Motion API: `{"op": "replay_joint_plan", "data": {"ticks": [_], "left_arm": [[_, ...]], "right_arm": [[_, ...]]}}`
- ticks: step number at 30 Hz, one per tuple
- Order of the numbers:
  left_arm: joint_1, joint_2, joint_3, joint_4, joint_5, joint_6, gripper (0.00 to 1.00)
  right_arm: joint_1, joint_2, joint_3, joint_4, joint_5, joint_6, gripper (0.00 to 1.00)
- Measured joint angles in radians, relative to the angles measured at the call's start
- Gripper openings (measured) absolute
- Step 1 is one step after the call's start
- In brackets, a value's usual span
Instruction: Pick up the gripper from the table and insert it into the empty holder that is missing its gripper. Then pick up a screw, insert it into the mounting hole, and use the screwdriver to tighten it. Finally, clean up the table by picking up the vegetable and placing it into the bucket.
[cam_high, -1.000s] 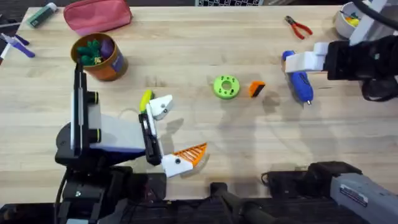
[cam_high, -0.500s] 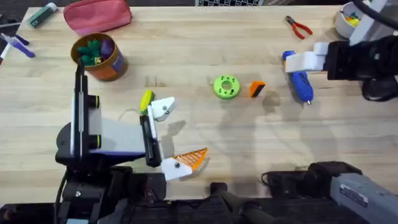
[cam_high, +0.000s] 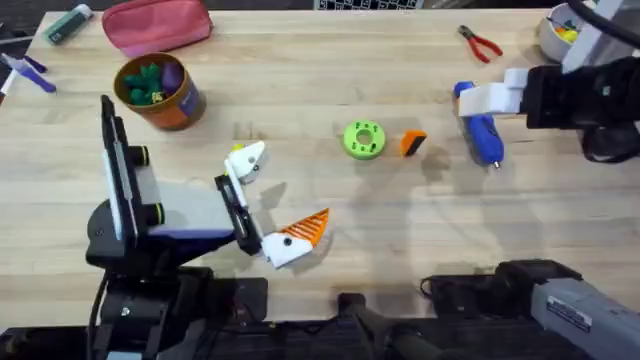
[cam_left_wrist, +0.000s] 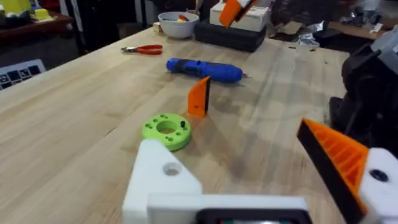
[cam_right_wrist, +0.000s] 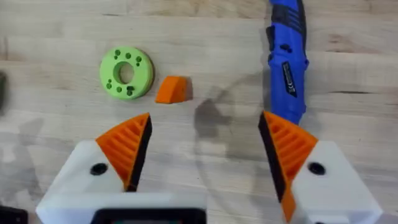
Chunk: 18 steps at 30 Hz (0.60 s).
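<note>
Holding my left gripper (cam_high: 268, 202) open above the desk (cam_high: 330, 220), I see one finger is the empty holder (cam_left_wrist: 163, 182), without pad. My right gripper (cam_right_wrist: 205, 155) is open too, over the blue screwdriver (cam_high: 480, 133). The loose orange wedge (cam_high: 412, 143) stands beside the green disc (cam_high: 363, 139). The bucket (cam_high: 160, 90) is far left.

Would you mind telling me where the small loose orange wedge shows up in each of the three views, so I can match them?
Overhead: the loose orange wedge lies right of centre on the table.
Left wrist: the wedge stands mid-frame, between the disc and the blue screwdriver.
Right wrist: the wedge lies in the upper middle.
Shared landmark: the green disc sits right beside it in all three.
</note>
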Motion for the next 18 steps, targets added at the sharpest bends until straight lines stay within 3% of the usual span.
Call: {"op": "replay_joint_plan", "data": {"ticks": [18], "left_arm": [[0.000, 0.000, 0.000, 0.001, -0.014, -0.008, 0.950]], "right_arm": [[0.000, 0.000, 0.000, 0.000, 0.000, 0.000, 0.991]]}}
